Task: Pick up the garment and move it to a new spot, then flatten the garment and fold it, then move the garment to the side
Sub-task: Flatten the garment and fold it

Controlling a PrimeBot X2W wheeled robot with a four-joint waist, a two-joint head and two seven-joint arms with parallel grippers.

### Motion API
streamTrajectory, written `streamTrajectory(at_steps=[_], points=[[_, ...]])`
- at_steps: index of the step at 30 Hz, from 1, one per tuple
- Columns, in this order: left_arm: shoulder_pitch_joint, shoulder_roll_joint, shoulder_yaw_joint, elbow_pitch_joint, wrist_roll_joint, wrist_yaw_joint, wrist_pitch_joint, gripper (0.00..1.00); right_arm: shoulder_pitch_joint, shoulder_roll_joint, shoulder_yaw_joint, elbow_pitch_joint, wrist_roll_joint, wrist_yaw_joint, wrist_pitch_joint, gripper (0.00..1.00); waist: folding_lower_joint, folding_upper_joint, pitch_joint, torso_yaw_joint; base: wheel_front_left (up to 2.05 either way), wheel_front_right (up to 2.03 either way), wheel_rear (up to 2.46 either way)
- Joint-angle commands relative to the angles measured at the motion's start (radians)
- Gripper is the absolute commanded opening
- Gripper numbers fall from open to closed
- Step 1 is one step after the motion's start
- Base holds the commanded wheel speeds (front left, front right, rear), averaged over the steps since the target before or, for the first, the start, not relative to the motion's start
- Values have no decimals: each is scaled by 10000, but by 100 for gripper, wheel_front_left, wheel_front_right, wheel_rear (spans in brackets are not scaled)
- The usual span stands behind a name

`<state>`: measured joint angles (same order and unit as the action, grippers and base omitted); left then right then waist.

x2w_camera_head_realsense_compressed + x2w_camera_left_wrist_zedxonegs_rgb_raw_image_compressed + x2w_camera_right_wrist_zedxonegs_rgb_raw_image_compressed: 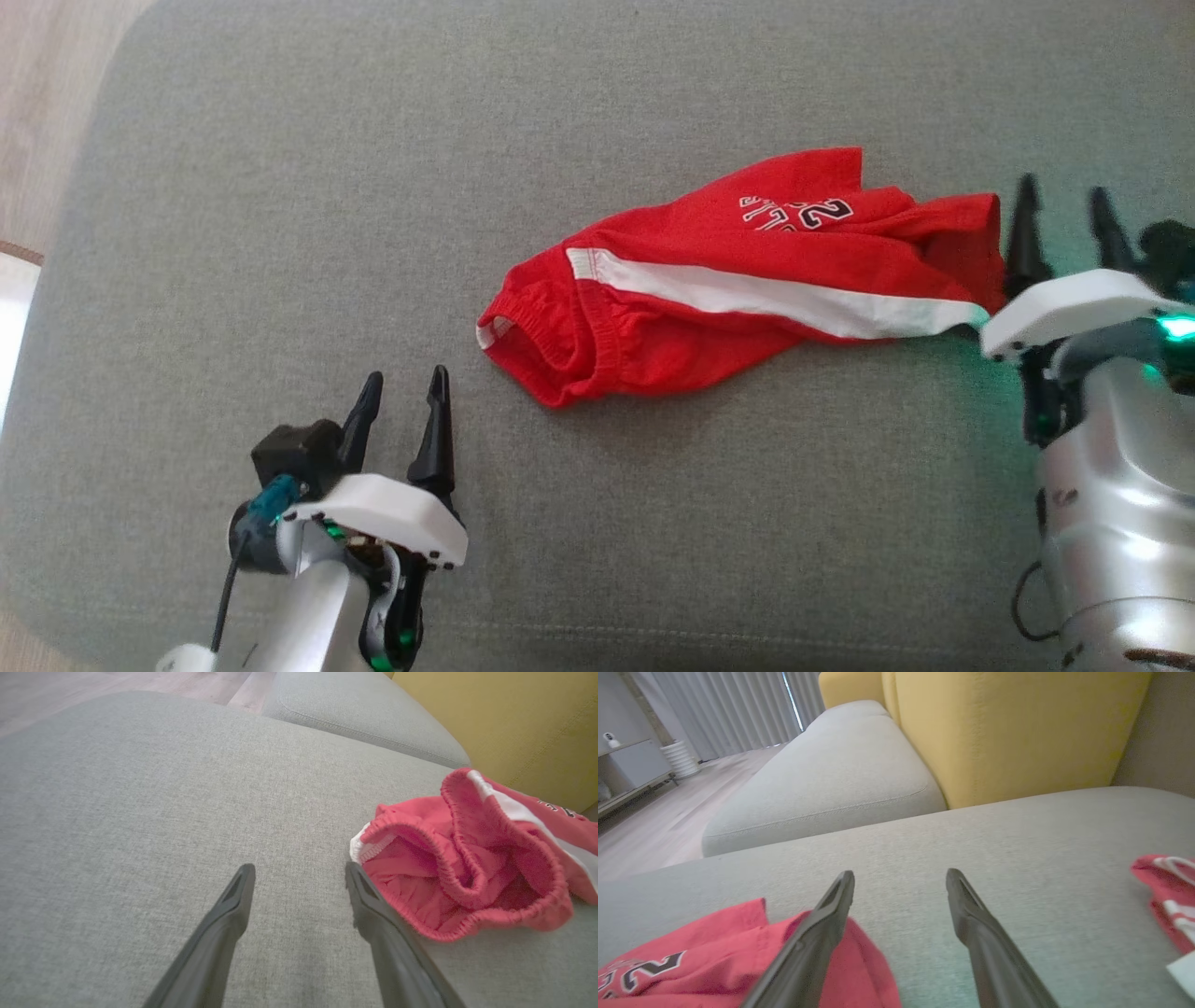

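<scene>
Surface: we work on a broad grey woven sofa cushion (280,233), with a yellow upholstered backrest (1017,732) beyond the right fingers.
Garment: the red jersey shorts with a white side stripe and black-and-white lettering (747,280) lie bunched on the cushion between our two grippers, neither flat nor folded.
Left gripper: the left gripper (406,375) hovers low over bare cushion, fingers spread and holding nothing.
Garment from the left fingers: the gathered elastic waistband (448,858) gapes open just beyond and to the right of the fingertips, close to the right-hand finger but apart from it.
Right gripper: the right gripper (1063,185) has its fingers parted, with only cushion between them.
Garment from the right fingers: the leg hem (962,233) sits just beside the left-hand finger; in the right wrist view red cloth runs beneath that finger, though we cannot tell whether they touch.
Step in hand: we judge the move to this spot to be done, the right gripper having just let go, with flattening to come next.
Next move: each gripper needs to shift inward, the left onto the waistband and the right onto the hem, then close on a single edge of cloth.
Care: the waistband lies doubled over, so we should pinch one layer only.
</scene>
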<state>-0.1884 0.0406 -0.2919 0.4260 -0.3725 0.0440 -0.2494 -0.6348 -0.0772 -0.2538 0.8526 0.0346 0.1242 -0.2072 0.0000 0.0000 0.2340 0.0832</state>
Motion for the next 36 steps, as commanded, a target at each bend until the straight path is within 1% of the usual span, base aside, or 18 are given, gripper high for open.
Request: streamTrajectory(at_steps=[1,4,8,11,16,23,30,36], points=[[-265,97,233,-225,73,25,-124,100,-326,-24,-111,-167,-216,65,-192,100,0,0,-63,-14,0,0,0],[-215,97,261,-239,122,93,-124,100,-350,0,-723,-27,-686,65,-388,100,0,0,-186,-104,0,0,0],[-109,97,372,-323,252,170,-124,100,-105,114,-666,-197,-992,65,-519,100,0,0,-375,-318,0,0,0],[7,97,489,-500,474,317,-124,100,428,199,-217,-745,-877,65,-538,100,0,0,-530,-489,0,0,0],[284,97,687,-776,897,507,-124,100,1910,257,739,-2027,-381,65,-543,100,0,0,-838,-743,0,0,0],[808,97,972,-975,1243,643,-124,100,3607,267,2001,-3085,623,65,-544,100,0,0,-1333,-898,0,0,0],[1266,97,996,-1126,1283,688,-124,100,4491,268,2506,-3598,1118,65,-545,100,0,0,-1763,-893,0,0,0],[1327,97,955,-1222,1328,740,-124,100,4542,268,2641,-3694,1215,65,-545,100,0,0,-1816,-876,0,0,0]])
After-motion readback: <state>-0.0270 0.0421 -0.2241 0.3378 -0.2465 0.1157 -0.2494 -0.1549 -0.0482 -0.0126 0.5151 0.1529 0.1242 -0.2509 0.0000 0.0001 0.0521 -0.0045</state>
